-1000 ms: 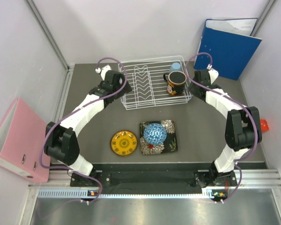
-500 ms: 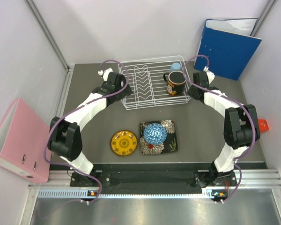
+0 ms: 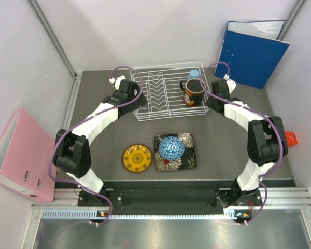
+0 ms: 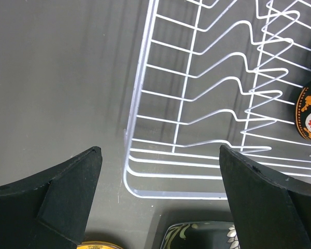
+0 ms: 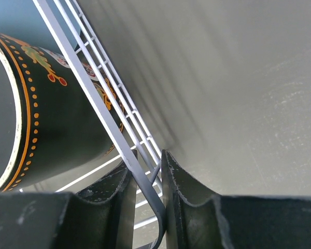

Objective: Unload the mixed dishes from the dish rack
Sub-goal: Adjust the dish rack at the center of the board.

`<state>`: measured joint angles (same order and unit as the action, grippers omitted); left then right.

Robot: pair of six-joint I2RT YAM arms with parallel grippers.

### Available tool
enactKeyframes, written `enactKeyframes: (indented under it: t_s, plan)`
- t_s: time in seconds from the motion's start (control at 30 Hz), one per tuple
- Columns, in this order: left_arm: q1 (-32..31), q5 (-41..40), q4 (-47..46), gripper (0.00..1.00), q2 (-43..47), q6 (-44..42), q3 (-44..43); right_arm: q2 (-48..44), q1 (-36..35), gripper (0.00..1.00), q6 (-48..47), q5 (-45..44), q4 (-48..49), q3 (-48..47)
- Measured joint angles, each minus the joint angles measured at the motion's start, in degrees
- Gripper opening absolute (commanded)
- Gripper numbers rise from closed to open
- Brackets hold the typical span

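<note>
Two dishes sit in the dish rack, and you will find both at its right end. The dark patterned mug stands with its mouth up, and the light blue cup is just behind it in the far right corner. The other three are out on the table, in front of the rack. The yellow plate lies flat. Just beside it on the right lies the black floral plate, which carries the blue mosaic bowl.

Your right end effector is at the rack's right side, next to the mug. Its fingers are pinched on the rim wire, one finger inside the rack and one outside. In the right wrist view the wire runs slantwise down into the narrow gap between them, with the mug close on the inner side.

Your left end effector hangs over the rack's left near corner with its fingers spread wide and nothing between them. In the left wrist view you look down past it onto the rim and the zigzag plate slots. The mug's edge peeks in at the right, and slivers of both plates show at the bottom.
</note>
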<state>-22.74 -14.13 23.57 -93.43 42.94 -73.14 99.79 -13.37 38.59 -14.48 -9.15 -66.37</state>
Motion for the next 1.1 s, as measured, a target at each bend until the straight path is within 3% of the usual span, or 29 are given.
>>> enactKeyframes:
  t_s: [0.2,0.3,0.33,0.43,0.6,0.63,0.7,0.73,0.8,1.0,1.1]
  plan:
    - [0.0,0.42,0.0,0.99,0.0,-0.07,0.0,0.0,-2.23,0.01,1.31,-1.36,-0.15,-0.02]
    - [0.02,0.44,0.15,0.99,0.0,-0.66,0.0,0.0,-2.73,0.27,1.6,-1.57,-0.33,-0.07]
    - [0.11,0.55,0.11,0.99,0.0,-0.72,0.0,0.0,-2.75,0.41,1.6,-1.75,-0.46,-0.13]
    - [0.17,1.05,0.09,0.99,0.0,-1.11,0.0,-0.11,-3.04,0.54,0.35,-2.32,-1.49,-0.22]
    - [0.22,1.53,0.07,0.99,0.02,-1.57,0.0,-1.86,-3.32,0.62,-2.05,-4.81,-5.88,-1.22]
    - [0.22,1.66,0.07,0.99,0.02,-1.64,0.0,-2.36,-3.21,0.7,-2.58,-5.49,-6.84,-1.86]
    - [0.26,1.86,0.07,0.99,0.04,-1.88,0.0,-3.52,-3.02,0.75,-3.61,-7.19,-8.44,-3.56]
    - [0.28,1.97,0.07,0.99,0.04,-1.97,0.0,-4.04,-2.95,0.88,-4.02,-8.11,-8.81,-4.31]
    - [0.35,2.34,0.0,0.99,0.17,-2.16,0.11,-5.35,-2.82,0.96,-4.76,-9.88,-9.66,-6.16]
    - [0.35,3.28,-2.01,0.99,3.1,0.09,3.72,-6.08,-2.78,0.98,-8.44,-11.96,-10.19,-16.63]
    - [-0.11,4.33,-5.64,0.99,7.56,2.56,9.73,-0.31,-2.73,0.98,-10.73,-10.32,-9.86,-29.03]
